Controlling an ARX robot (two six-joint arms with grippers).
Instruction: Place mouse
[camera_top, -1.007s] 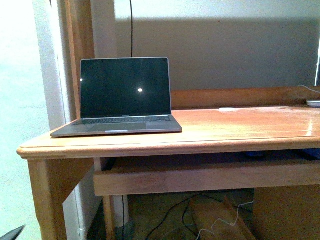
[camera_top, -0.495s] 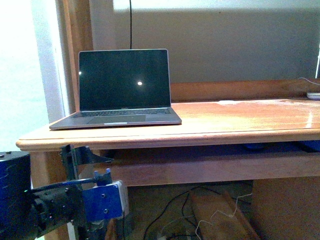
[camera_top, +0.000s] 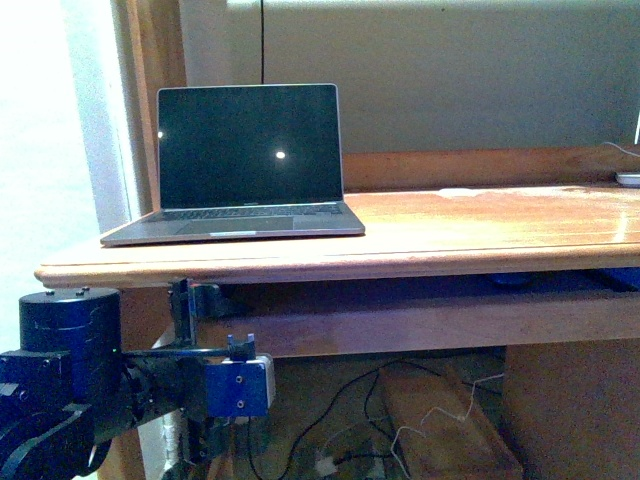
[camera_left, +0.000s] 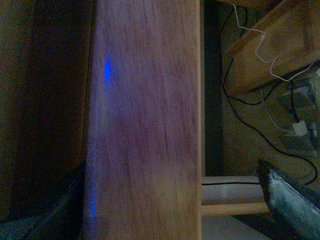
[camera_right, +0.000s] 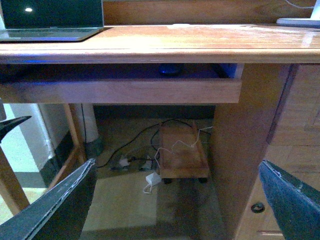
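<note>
Mouse (camera_right: 170, 70) lay on the shelf (camera_right: 120, 90) under the desk (camera_right: 200, 42), laptop (camera_top: 240, 165) stood on the desk, left gripper (camera_left: 170, 170) and right gripper (camera_right: 177, 162) were spread wide, gripping nothing

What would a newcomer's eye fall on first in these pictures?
First the open laptop, its screen dark, at the left end of the wooden desk. Then the robot's blue and black left arm, low by the desk's left corner. In the right wrist view a small dark mouse lies on the shelf below the desk top.
</note>
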